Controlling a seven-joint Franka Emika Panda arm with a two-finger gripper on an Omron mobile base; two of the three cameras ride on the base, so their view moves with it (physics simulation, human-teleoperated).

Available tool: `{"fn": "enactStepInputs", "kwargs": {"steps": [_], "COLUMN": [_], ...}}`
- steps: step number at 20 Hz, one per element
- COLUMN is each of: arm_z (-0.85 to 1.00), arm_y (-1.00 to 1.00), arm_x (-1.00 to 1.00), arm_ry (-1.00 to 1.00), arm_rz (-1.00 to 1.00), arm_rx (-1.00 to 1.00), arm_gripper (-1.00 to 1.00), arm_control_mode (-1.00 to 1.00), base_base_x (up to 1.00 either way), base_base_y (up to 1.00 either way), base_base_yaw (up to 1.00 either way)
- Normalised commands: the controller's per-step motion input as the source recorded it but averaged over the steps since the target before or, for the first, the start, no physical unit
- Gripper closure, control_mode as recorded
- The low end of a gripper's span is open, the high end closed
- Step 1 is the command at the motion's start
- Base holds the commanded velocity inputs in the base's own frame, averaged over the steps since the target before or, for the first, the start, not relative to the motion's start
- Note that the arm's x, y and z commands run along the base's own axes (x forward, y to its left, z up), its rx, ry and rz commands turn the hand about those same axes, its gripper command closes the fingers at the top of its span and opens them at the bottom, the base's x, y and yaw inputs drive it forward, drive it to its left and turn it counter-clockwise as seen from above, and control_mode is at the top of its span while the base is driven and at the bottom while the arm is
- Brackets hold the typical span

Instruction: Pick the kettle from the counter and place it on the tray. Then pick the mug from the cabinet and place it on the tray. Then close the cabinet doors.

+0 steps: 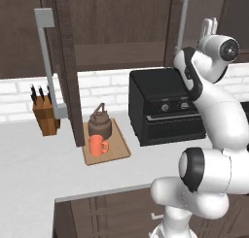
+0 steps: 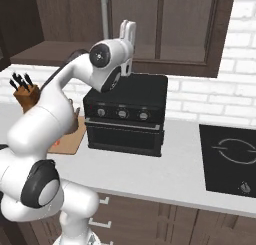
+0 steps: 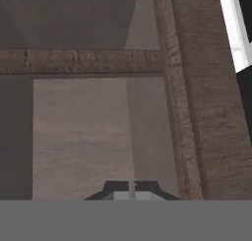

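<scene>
Pincer (image 3: 132,188): your hand view shows its two small dark tips pressed together with only a hairline between them, closed on nothing. In the left base view you see the white hand (image 1: 210,28) raised high beside the right door's handle; whether it touches the door you cannot tell.
Kettle (image 1: 100,122): squat, round, dark brown, with a thin arched handle; you find it standing on the back half of the tray.
Mug (image 1: 97,145): small bright orange cylinder with a loop handle on its right, on the tray just in front of the kettle.
Tray (image 1: 119,144): flat light-wood board with a slight rim, lying on the bench between the open left door and the oven.
Bench (image 1: 29,164): wide, smooth, light grey, over dark wood base units.
Cabinet doors: the left door (image 1: 68,72) stands swung out towards you, edge-on, its long grey bar handle (image 1: 47,62) bent at the top. The right door's grey bar (image 1: 183,21) is partly hidden behind the arm.
Cabinet (image 1: 121,52): dark grained wood; your hand view looks close onto a framed panel (image 3: 98,132), with rough wood rails around a smoother pale-brown face.
Oven (image 1: 163,106): boxy, matt black, three knobs on the front, right side cut off by the arm.
Knife block (image 1: 45,114): brown wood, dark handles sticking up, at the brick wall.
Hob (image 2: 230,159): flat black, cut off at the right edge.
</scene>
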Motion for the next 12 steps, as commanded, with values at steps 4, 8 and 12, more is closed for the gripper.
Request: {"fn": "enactStepInputs", "kwargs": {"steps": [4,8,12], "arm_z": [-0.01,0.21,0.26], "arm_y": [-0.19,-0.12,-0.03], "arm_x": [0.44,-0.39,-1.00], "arm_ry": [-0.06,0.02,0.11], "arm_rz": [0.01,0.00,0.01], "arm_rx": [0.10,0.00,-0.09], "arm_gripper": [1.00,1.00,1.00], "arm_control_mode": [-1.00,-1.00,-1.00], "base_base_x": [0.00,0.00,0.00], "base_base_y": [0.00,0.00,0.00], "base_base_yaw": [0.00,0.00,0.00]}}
